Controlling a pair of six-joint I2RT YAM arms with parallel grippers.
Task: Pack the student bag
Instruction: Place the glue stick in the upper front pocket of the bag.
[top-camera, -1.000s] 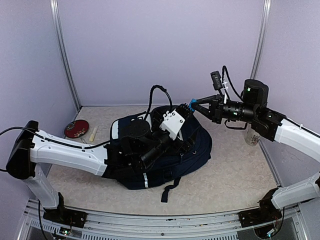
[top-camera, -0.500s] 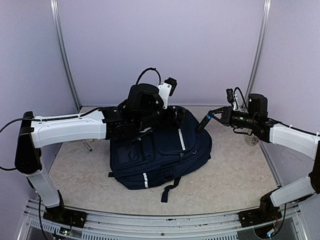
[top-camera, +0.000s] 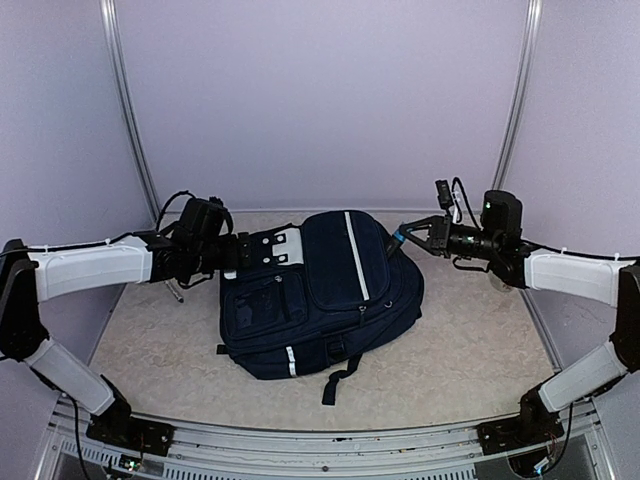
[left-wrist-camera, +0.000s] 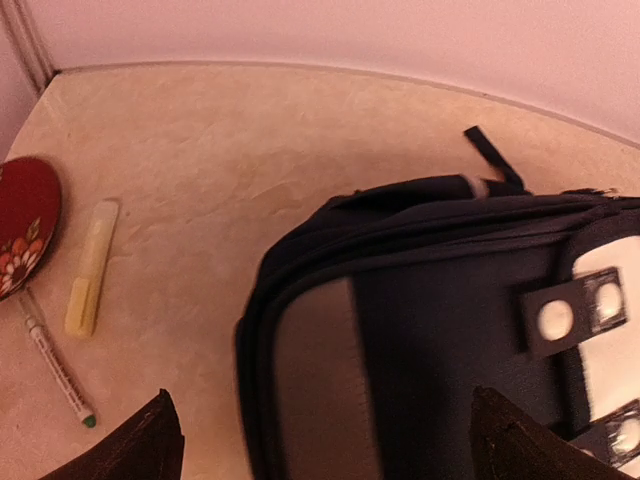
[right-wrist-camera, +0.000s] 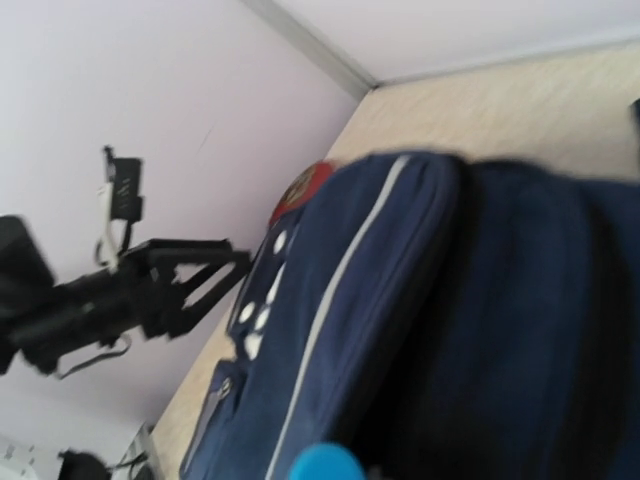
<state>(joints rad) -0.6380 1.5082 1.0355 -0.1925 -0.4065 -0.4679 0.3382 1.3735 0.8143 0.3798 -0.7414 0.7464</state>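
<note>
Left gripper (top-camera: 262, 250) has swung off the student bag (top-camera: 330, 300) to its left end, jaws wide, empty; right gripper (top-camera: 405, 237) closed at the right edge. The right one is loading a black, blue-ended item into the bag.

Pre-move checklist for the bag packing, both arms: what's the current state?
1. Left gripper open and empty: ok, jaws wide over the top end of the student bag.
2. Right gripper free to move: not ok. It is shut at the bag's right edge, on a black, blue-ended item it is loading.
3. Bag lying flat, striped front up: ok.
4. Compartment open for loading: cannot tell, no view shows clearly whether there is an opening.
5. Loose items packed: not ok. The red disc, yellow stick and pen lie on the table beside the bag.
</note>
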